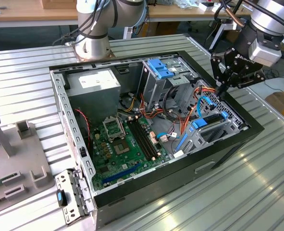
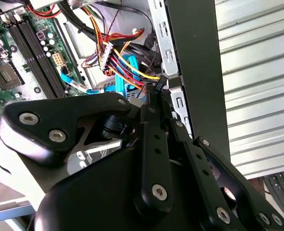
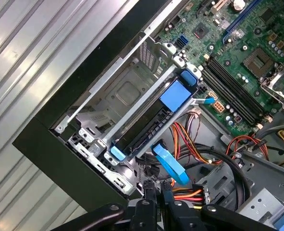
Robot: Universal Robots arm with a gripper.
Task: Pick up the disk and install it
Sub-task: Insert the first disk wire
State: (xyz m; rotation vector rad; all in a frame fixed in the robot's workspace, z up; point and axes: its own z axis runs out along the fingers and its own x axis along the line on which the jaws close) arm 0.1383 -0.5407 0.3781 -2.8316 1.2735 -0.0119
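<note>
The disk (image 3: 146, 131) sits on edge in the grey drive bay (image 3: 114, 91) at the corner of the open computer case (image 1: 228, 144), its dark side running between the bright blue carrier tabs. In the exterior view the disk (image 1: 210, 122) lies low at the case's right end. My gripper (image 1: 221, 90) hangs above that end of the case, over the orange and blue cables beside the bay and apart from the disk. In both wrist views its black fingers (image 3: 149, 195) stand close together with nothing between them, so the gripper (image 2: 157, 94) is shut and empty.
Inside the case lie a green motherboard (image 1: 125, 144), a grey power-supply box (image 1: 96, 84), a tall grey cage with a blue top (image 1: 158, 72) and loose cable bundles (image 3: 194, 192). A flat blue cable (image 3: 170, 166) arches near the fingertips. A grey fixture (image 1: 12, 159) stands on the ribbed table (image 1: 257, 192).
</note>
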